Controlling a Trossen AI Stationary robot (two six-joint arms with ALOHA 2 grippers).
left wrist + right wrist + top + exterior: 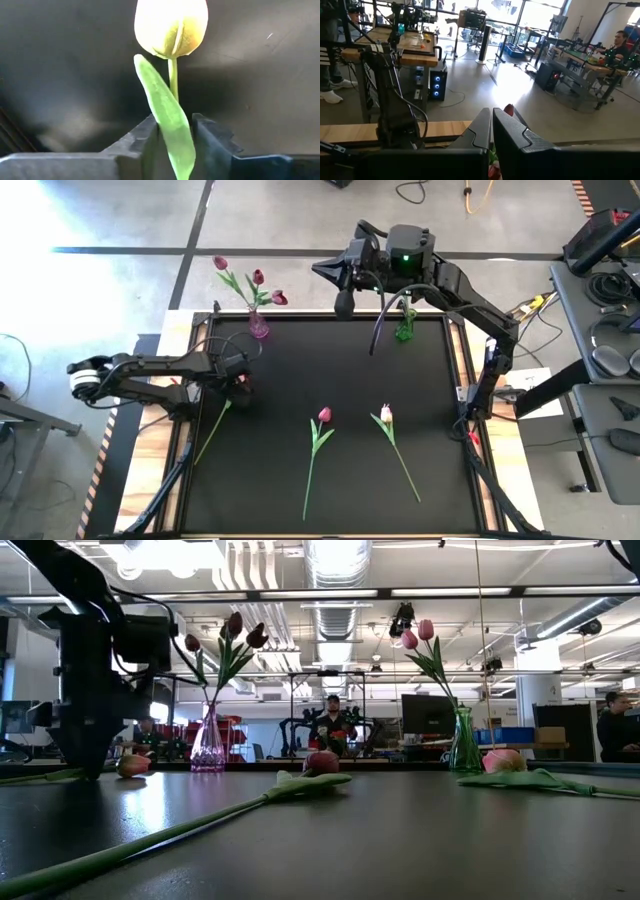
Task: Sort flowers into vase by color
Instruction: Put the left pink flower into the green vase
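My left gripper [240, 383] is down on the table's left part, closing on a pale tulip [171, 27]. Its stem [208, 435] trails toward the near left. My right gripper [322, 268] is raised beyond the far edge, shut and holding nothing [491, 117]. The pink vase [258, 328] at the far edge holds three dark magenta tulips [232, 625]. A green vase [404, 330] to its right holds two pink ones [418, 635]. A magenta tulip [324, 415] and a pale one [386, 415] lie flat mid-table. My left gripper is closing on the pale tulip just below its head, on the stem and the leaf [172, 125] beside it, between the two fingers [145, 142]. The fingers come from above and lie across the stem. The head [133, 765] sits at table level, and the long stem [30, 777] lies on the table.
The black mat [280, 480] is bordered by wooden edges [135, 480]. A dark cable [376, 330] hangs from the right arm near the green vase. People sit and stand in the room behind [333, 725]. There is open mat between the lying flowers and the vases.
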